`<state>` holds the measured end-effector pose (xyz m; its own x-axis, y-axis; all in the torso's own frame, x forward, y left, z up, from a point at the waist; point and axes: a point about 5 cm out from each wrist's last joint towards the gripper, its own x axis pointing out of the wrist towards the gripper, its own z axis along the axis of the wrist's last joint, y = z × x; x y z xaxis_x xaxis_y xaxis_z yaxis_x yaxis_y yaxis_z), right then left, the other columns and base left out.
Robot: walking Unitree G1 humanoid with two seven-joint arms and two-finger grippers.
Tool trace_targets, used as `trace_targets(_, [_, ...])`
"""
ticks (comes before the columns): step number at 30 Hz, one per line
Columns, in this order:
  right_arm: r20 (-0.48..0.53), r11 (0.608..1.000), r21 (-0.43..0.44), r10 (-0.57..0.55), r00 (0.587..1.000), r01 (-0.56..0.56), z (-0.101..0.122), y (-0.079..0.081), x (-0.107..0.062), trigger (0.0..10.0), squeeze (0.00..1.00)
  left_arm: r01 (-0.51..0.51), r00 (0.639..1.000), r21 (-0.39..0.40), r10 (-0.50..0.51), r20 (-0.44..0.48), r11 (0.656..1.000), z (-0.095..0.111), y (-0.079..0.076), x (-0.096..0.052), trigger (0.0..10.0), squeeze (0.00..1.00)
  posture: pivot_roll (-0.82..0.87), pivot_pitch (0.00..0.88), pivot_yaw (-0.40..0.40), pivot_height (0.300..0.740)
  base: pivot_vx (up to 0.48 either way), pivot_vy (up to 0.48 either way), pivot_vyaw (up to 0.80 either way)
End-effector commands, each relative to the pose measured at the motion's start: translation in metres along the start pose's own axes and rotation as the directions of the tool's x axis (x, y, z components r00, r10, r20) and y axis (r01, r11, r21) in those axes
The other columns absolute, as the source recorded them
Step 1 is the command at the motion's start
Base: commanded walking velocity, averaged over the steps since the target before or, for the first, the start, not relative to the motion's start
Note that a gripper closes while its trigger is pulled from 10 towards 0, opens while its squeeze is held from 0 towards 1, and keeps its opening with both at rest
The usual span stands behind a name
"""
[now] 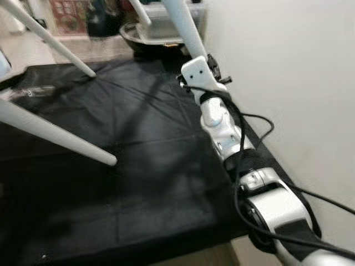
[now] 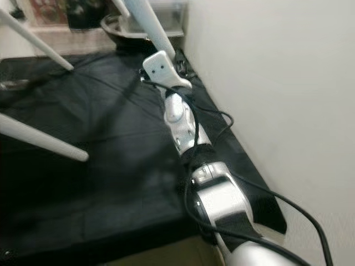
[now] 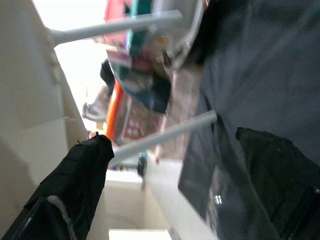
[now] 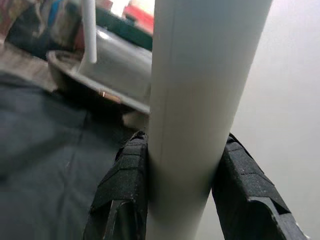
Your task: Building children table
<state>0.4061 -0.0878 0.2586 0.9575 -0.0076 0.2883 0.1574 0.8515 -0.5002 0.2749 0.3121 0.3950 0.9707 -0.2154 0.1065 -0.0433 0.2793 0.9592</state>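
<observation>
Right hand (image 4: pixel 182 185): clamped on white table leg (image 4: pixel 200 95), beside wall (image 1: pixel 288 83) | Left hand (image 3: pixel 165 190): fingers apart, holding nothing | Black cloth (image 1: pixel 138 166): covers tabletop

Soft blur, dim (background glare)

**Around the black cloth**

A black cloth (image 1: pixel 138 166) covers the tabletop, creased and dark. Along its right edge runs a plain white wall (image 1: pixel 288 83). At the cloth's far edge sits a dark bowl-shaped basin (image 1: pixel 145 40), with colourful boxes (image 1: pixel 69 15) further left beyond it, too blurred to identify.
</observation>
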Motion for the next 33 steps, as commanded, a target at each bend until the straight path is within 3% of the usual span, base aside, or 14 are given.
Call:
trace_targets(1, [-0.410, 0.999, -0.038, 0.008, 0.912, -0.026, -0.085, -0.002, -0.023, 0.0, 0.00, -0.085, 0.994, -0.024, 0.083, -0.070, 0.996, -0.013, 0.018, -0.007, 10.0, 0.00, 0.08, 0.110, 0.000, 0.734, 0.000, 0.000, 0.00])
trace_targets(2, [-0.455, 0.999, 0.026, 0.031, 0.890, -0.021, -0.089, 0.005, -0.030, 0.0, 0.00, -0.064, 0.997, -0.038, 0.063, -0.037, 0.997, -0.008, 0.011, 0.002, 10.0, 0.00, 0.08, 0.111, 0.000, 0.734, 0.000, 0.000, 0.00])
trace_targets(7, [-0.529, 0.992, 0.128, 0.083, 0.844, -0.018, -0.095, 0.023, -0.044, 0.0, 0.00, -0.020, 1.000, -0.051, 0.021, 0.019, 0.998, -0.002, -0.003, 0.020, 10.0, 0.00, 0.07, 0.109, 0.008, 0.734, 0.000, 0.000, 0.00])
trace_targets(9, [-0.547, 0.989, 0.147, 0.092, 0.832, -0.013, -0.097, 0.027, -0.048, 0.0, 0.00, -0.018, 0.999, -0.054, 0.020, 0.029, 0.998, -0.002, -0.005, 0.023, 10.0, 0.00, 0.07, 0.109, 0.008, 0.734, 0.000, 0.000, 0.00])
trace_targets(17, [-0.544, 0.987, 0.159, 0.104, 0.833, -0.020, -0.093, 0.036, -0.056, 0.0, 0.00, 0.033, 0.993, -0.129, -0.017, 0.118, 0.991, 0.010, -0.043, 0.037, 10.0, 0.00, 0.07, 0.104, 0.010, 0.734, 0.000, 0.000, 0.00])
trace_targets(19, [-0.514, 0.990, 0.133, 0.103, 0.852, -0.039, -0.087, 0.035, -0.055, 0.0, 0.00, 0.054, 0.993, -0.165, -0.035, 0.114, 0.985, 0.010, -0.057, 0.037, 10.0, 0.00, 0.06, 0.101, 0.006, 0.734, 0.000, 0.000, 0.00])
trace_targets(22, [-0.541, 0.985, 0.166, 0.137, 0.830, -0.054, -0.087, 0.038, -0.057, 0.0, 0.00, 0.064, 0.992, -0.275, -0.032, 0.120, 0.959, 0.012, -0.081, 0.034, 10.0, 0.00, 0.06, 0.094, 0.009, 0.734, 0.000, 0.000, 0.00])
trace_targets(23, [-0.541, 0.985, 0.166, 0.137, 0.830, -0.054, -0.087, 0.038, -0.057, 0.0, 0.00, 0.064, 0.992, -0.275, -0.032, 0.120, 0.959, 0.012, -0.081, 0.034, 10.0, 0.00, 0.06, 0.094, 0.009, 0.734, 0.000, 0.000, 0.00])
trace_targets(25, [-0.559, 0.979, 0.198, 0.149, 0.816, -0.043, -0.088, 0.040, -0.059, 0.0, 0.00, 0.107, 0.989, -0.307, -0.070, 0.130, 0.946, 0.017, -0.105, 0.032, 10.0, 0.00, 0.06, 0.094, 0.009, 0.734, 0.000, 0.000, 0.00])
trace_targets(27, [-0.562, 0.978, 0.205, 0.152, 0.813, -0.041, -0.088, 0.040, -0.060, 0.0, 0.00, 0.120, 0.988, -0.312, -0.081, 0.134, 0.942, 0.018, -0.111, 0.031, 10.0, 0.00, 0.06, 0.094, 0.009, 0.734, 0.000, 0.000, 0.00])
trace_targets(29, [-0.567, 0.973, 0.226, 0.163, 0.807, -0.038, -0.086, 0.042, -0.060, 0.0, 0.00, 0.193, 0.979, -0.317, -0.160, 0.127, 0.929, 0.018, -0.149, 0.022, 10.0, 0.00, 0.06, 0.091, 0.004, 0.734, 0.000, 0.000, 0.00])
trace_targets(30, [-0.567, 0.973, 0.226, 0.163, 0.807, -0.038, -0.086, 0.042, -0.060, 0.0, 0.00, 0.193, 0.979, -0.317, -0.160, 0.127, 0.929, 0.018, -0.149, 0.022, 10.0, 0.00, 0.06, 0.091, 0.004, 0.734, 0.000, 0.000, 0.00])
trace_targets(31, [-0.569, 0.972, 0.233, 0.168, 0.805, -0.037, -0.084, 0.043, -0.059, 0.0, 0.00, 0.228, 0.973, -0.372, -0.197, 0.121, 0.900, 0.021, -0.177, 0.012, 10.0, 0.00, 0.06, 0.091, 0.004, 0.734, 0.000, 0.000, 0.00])
trace_targets(33, [-0.569, 0.972, 0.234, 0.166, 0.805, -0.035, -0.083, 0.042, -0.059, 0.0, 0.00, 0.226, 0.974, -0.400, -0.196, 0.114, 0.888, 0.023, -0.184, 0.009, 10.0, 0.00, 0.06, 0.087, 0.005, 0.734, 0.000, 0.000, 0.00])
